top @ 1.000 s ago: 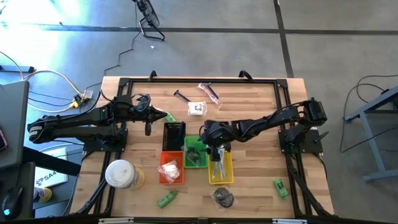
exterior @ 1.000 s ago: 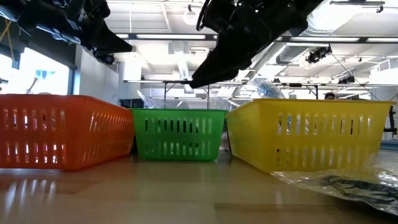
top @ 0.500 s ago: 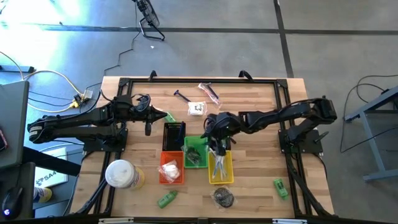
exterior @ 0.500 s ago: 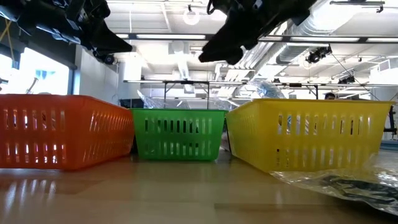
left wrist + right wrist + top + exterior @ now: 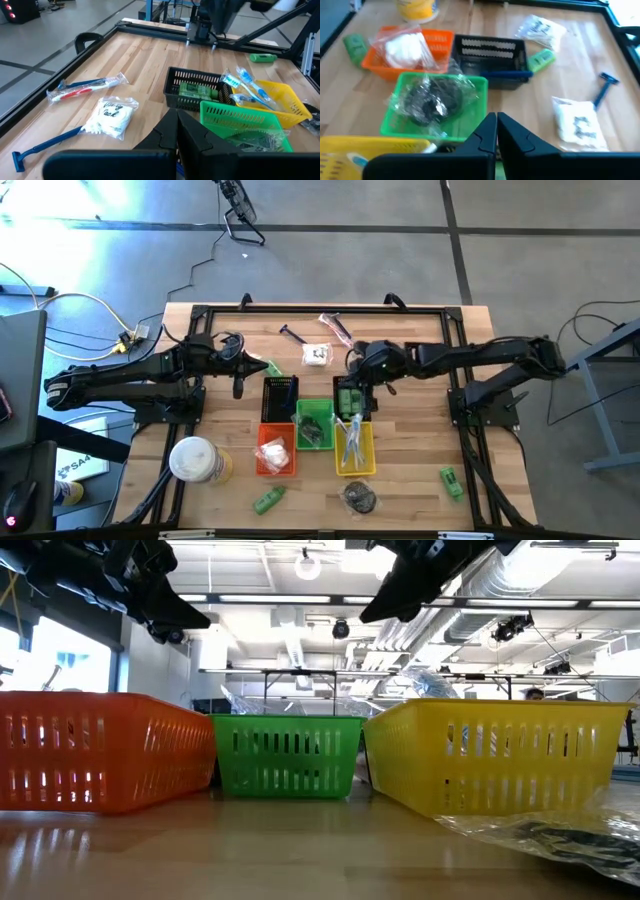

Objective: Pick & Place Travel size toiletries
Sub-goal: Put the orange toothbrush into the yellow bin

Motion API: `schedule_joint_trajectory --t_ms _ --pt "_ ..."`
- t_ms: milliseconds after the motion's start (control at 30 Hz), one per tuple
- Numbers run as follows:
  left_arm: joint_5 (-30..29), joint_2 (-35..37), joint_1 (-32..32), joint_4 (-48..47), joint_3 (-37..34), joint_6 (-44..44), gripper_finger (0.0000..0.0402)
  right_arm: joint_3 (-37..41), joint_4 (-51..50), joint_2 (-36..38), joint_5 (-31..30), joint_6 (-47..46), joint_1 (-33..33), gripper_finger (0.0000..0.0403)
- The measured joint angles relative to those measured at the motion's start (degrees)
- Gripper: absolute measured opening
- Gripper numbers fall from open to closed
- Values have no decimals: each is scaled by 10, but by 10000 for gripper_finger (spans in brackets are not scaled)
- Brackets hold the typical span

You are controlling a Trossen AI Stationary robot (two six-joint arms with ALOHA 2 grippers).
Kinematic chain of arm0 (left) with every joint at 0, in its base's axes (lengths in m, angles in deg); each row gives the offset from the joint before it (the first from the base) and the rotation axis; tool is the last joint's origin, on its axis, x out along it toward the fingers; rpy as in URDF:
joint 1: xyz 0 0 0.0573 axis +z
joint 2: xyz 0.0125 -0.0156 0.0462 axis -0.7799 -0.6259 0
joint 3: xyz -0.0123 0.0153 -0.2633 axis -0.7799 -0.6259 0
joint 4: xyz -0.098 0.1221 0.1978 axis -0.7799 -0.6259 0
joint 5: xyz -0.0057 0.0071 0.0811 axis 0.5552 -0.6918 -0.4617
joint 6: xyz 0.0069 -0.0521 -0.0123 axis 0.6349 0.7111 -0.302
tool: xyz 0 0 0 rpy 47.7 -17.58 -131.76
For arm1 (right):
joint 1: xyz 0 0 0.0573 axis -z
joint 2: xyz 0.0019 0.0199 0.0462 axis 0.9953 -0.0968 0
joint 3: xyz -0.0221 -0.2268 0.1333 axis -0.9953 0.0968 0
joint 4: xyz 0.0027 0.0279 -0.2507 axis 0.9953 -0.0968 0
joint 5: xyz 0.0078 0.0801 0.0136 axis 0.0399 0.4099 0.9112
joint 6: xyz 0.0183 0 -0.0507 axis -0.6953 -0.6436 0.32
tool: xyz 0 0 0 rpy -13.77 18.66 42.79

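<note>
Overhead: right gripper [image 5: 352,396] hangs above the table just behind the yellow slotted plastic basket [image 5: 356,448], fingers pinched together, nothing in them. Left gripper [image 5: 240,384] sits near the left edge beside the black slotted basket [image 5: 280,398], also closed and empty. Yellow slotted basket [image 5: 314,423] and orange slotted basket [image 5: 275,450] flank the row. Loose toiletries: blue razor [image 5: 294,334], red-and-white wrapped toothbrush [image 5: 337,327], clear-wrapped white cotton pack [image 5: 317,354] at the far side; two small green tubes [image 5: 267,500] [image 5: 451,482] and a clear bag of dark pieces [image 5: 359,497] at the near edge. Round white-and-yellow container [image 5: 197,460] left of the orange basket.

Low view: orange, green and yellow baskets in a row, both arms above them (fingertips in frame).

Left wrist: fingers [image 5: 192,137] meet at the tips. Wrapped blue-and-white toothbrushes [image 5: 247,87] stick out of the yellow basket; green packet [image 5: 198,92] in the black basket.

Right wrist: fingers [image 5: 512,135] closed, empty. Bagged dark pieces [image 5: 431,100] in the green basket, white wrapped pack [image 5: 407,50] in the orange one.
</note>
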Motion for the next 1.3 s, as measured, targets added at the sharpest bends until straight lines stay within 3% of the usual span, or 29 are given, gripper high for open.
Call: schedule_joint_trajectory --t_ms 467,1133,1300 --pt "-1 0 0 -10 0 0 0 10 -86 55 8 19 56 3" --pt "1 0 0 -11 0 0 0 144 74 54 112 26 127 3" --pt "1 0 0 -11 0 0 0 167 109 54 113 11 135 3"
